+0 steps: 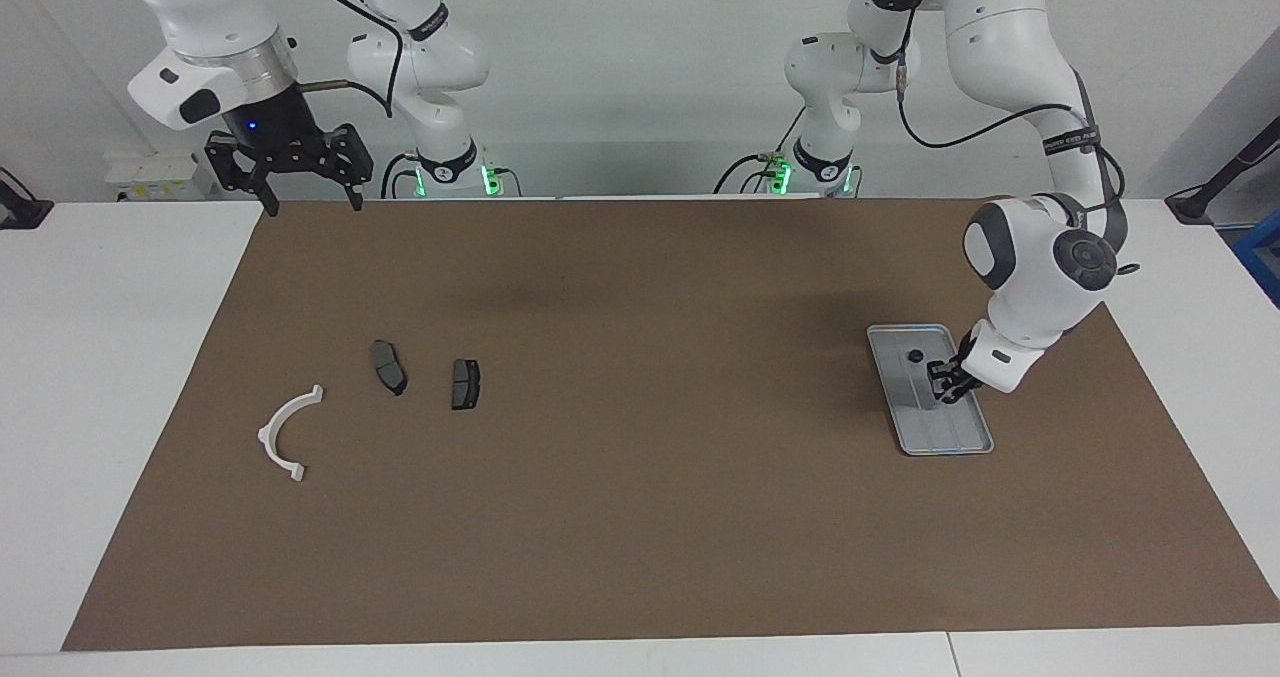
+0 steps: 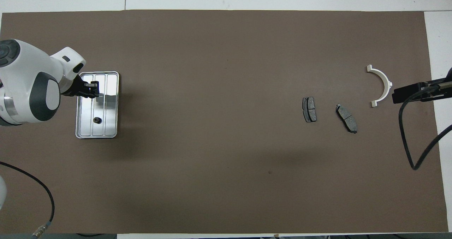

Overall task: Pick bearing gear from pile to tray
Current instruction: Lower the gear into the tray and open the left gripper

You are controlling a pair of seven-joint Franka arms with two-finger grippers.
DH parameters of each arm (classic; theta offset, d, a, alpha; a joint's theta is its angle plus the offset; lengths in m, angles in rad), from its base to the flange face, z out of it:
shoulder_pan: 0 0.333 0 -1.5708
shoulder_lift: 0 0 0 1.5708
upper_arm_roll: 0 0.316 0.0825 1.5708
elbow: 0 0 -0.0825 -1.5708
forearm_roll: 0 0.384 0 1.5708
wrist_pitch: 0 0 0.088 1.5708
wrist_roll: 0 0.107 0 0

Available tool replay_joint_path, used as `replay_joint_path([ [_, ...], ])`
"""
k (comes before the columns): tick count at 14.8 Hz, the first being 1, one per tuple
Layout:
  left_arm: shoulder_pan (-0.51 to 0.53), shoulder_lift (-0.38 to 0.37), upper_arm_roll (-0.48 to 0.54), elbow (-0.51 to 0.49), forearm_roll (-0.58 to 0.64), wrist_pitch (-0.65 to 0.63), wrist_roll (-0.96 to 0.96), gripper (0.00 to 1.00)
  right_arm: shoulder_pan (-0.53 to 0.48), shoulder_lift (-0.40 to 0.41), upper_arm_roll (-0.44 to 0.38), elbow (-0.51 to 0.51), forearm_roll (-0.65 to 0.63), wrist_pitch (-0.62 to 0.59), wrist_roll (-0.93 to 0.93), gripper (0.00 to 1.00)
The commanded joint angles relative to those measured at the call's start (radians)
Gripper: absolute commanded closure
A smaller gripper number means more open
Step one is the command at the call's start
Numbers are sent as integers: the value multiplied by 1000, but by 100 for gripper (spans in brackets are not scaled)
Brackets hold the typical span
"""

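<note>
Left gripper [image 1: 945, 382] sits low over the tray [image 1: 905, 419]; can't tell if it's clenched. One gear [image 1: 915, 356] lies in the tray, at 6 o'clock from it. Right gripper [image 1: 310, 200] waits raised, fingers spread.

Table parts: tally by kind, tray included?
Brake pads: 2, one beside the other
White arc piece: 1
Black gear: 1, in the tray
Tray: 1
Total: 5
</note>
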Motion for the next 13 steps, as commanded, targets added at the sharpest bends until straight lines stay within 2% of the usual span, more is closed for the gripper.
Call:
replay_joint_path([
  [1, -5, 3, -3, -23, 0, 56, 3, 100, -3, -5, 9, -7, -18, 13, -18, 0],
  [8, 0, 10, -1, -46, -2, 84, 9, 100, -2, -5, 13, -7, 25, 12, 71, 0],
  [9, 0, 9, -1, -56, -2, 96, 9, 65, -2, -6, 13, -7, 25, 12, 79, 0],
  [10, 0, 7, -3, -49, -2, 81, 11, 11, -2, -6, 11, -7, 25, 12, 79, 0],
  [11, 0, 0, -3, -38, -2, 52, 9, 0, -2, -6, 11, -7, 25, 12, 79, 0],
  [13, 3, -61, 2, 15, -2, -70, 9, 0, -2, -6, 11, -7, 27, 12, 79, 0],
])
